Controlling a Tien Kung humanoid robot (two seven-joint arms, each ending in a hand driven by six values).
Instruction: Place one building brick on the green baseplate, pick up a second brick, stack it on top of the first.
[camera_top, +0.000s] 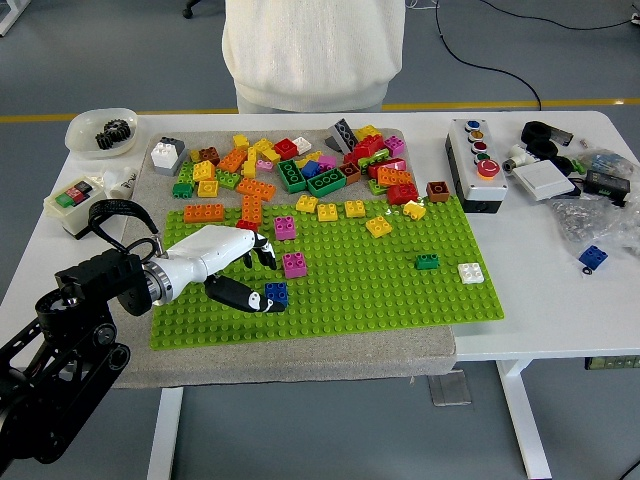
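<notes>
Blue brick (276, 293) sits on the green baseplate (400, 290) near its left front part, with a pink brick (295, 264) just behind it and another pink brick (285, 227) farther back. Left robot hand (232, 270), white with black fingertips, reaches in from the left over the baseplate; its fingers are spread and hold nothing, the thumb (240, 296) lying low across the front of the blue brick and the other fingers (262, 250) hovering behind it. Whether the thumb touches the brick cannot be told. A small green brick (427, 261) and a white brick (470, 271) lie farther right on the baseplate, well apart from the hand. A heap of loose bricks (300, 165) in many colours lies along the far edge. The baseplate rests on a grey mat (300, 355) on the white surface (560, 300). A button box (476, 163) stands to the right. A person in a white top (305, 50) stands at the far side.
</notes>
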